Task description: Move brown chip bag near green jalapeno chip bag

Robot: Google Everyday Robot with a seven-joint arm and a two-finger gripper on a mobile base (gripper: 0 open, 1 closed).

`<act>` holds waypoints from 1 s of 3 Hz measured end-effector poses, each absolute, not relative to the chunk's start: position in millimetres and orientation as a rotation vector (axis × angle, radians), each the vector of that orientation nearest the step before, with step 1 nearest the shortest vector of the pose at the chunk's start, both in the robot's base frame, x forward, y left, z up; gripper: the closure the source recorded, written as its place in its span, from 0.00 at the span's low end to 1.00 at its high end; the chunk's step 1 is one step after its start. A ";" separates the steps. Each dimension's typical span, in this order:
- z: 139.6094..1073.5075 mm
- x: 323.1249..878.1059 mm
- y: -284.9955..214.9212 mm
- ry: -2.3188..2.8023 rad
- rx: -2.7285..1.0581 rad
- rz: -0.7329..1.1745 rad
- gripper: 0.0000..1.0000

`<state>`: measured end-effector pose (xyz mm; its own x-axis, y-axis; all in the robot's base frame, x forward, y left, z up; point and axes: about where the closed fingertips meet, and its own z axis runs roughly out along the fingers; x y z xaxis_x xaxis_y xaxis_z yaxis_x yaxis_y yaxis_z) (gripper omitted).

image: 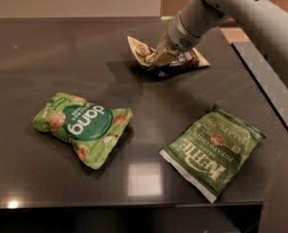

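Observation:
The brown chip bag (188,62) lies at the back of the dark table, its tan-cream end raised and curled up to the left. My gripper (155,58) comes in from the upper right and is shut on that tan end. The rest of the bag still trails on the table behind it. The green jalapeno chip bag (214,152), flat with white KETTLE lettering, lies at the front right, well apart from the brown bag.
A puffy lighter green bag with a round dang logo (83,125) lies at the front left. The dark table (61,52) ends at a front edge just below both green bags. A raised grey ledge (264,76) runs along the right side.

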<state>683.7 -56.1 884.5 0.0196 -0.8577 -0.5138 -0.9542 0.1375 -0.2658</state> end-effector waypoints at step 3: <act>948.5 608.1 -98.5 1.844 -1.864 0.134 1.00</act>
